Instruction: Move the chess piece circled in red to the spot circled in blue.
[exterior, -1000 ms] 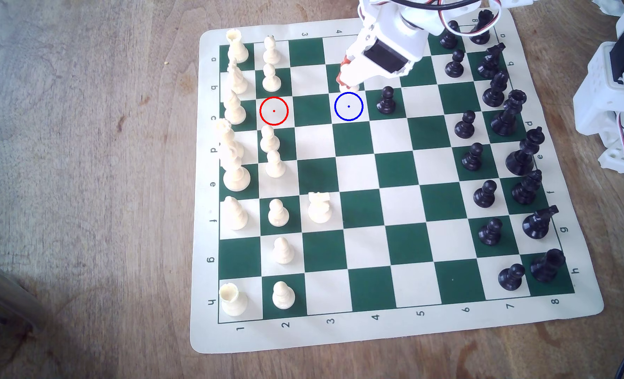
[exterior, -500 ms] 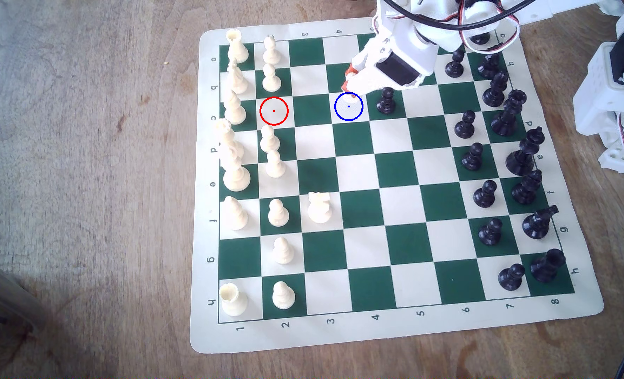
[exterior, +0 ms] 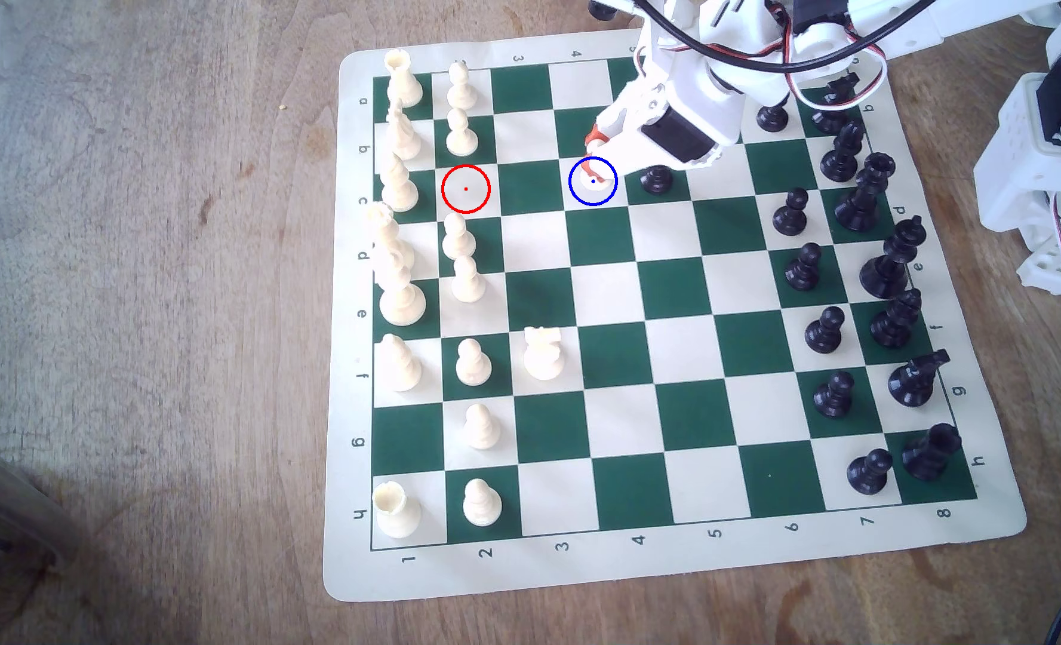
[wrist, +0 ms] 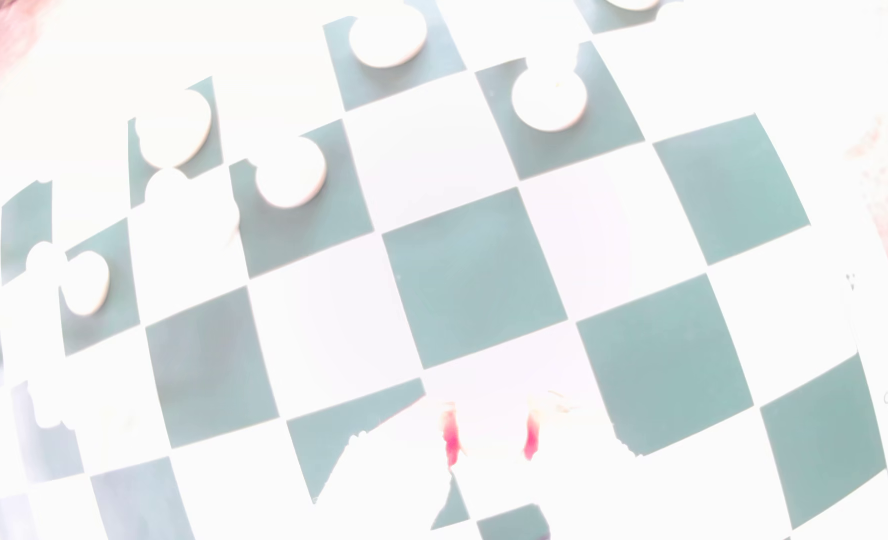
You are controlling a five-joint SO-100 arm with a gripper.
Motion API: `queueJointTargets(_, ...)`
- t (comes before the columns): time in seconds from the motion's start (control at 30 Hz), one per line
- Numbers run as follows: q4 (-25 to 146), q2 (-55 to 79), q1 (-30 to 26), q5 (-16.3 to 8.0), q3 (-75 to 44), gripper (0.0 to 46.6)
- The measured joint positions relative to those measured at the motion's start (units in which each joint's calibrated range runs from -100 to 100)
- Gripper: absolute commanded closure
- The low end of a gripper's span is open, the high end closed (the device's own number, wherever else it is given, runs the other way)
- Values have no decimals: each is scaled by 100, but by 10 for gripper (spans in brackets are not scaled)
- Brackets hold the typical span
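In the exterior view my gripper (exterior: pixel 596 147), white with orange finger pads, leans down over the blue-circled spot (exterior: pixel 577 193) on a cream square. It is shut on the cream-white pawn (exterior: pixel 598 179), whose base shows inside the blue ring, at or just above the board. The red circle (exterior: pixel 465 188) marks a bare cream square two columns to the exterior view's left. The wrist view is washed out. There the red pads (wrist: pixel 451 444) of my gripper (wrist: pixel 491 441) flank a white glare that swallows the pawn's outline.
A black pawn (exterior: pixel 656 180) stands one square to the exterior view's right of the spot, its head under my arm. White pawns (exterior: pixel 461 133) and a knight (exterior: pixel 543 353) stand at the left, black pieces (exterior: pixel 850 204) along the right. The arm's base (exterior: pixel 1049 155) sits off the mat.
My gripper has come down and toward the exterior view's lower edge with the pawn. The pawn's base now sits inside the blue ring, and my arm covers the black pawn's head.
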Motion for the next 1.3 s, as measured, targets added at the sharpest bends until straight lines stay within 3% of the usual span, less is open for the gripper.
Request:
queueJointTargets(1.1, -414, 419, 44, 156, 72, 446)
queueJointTargets(1.2, -414, 419, 44, 156, 72, 436)
queueJointTargets(1.3, -414, 419, 44, 186, 72, 377)
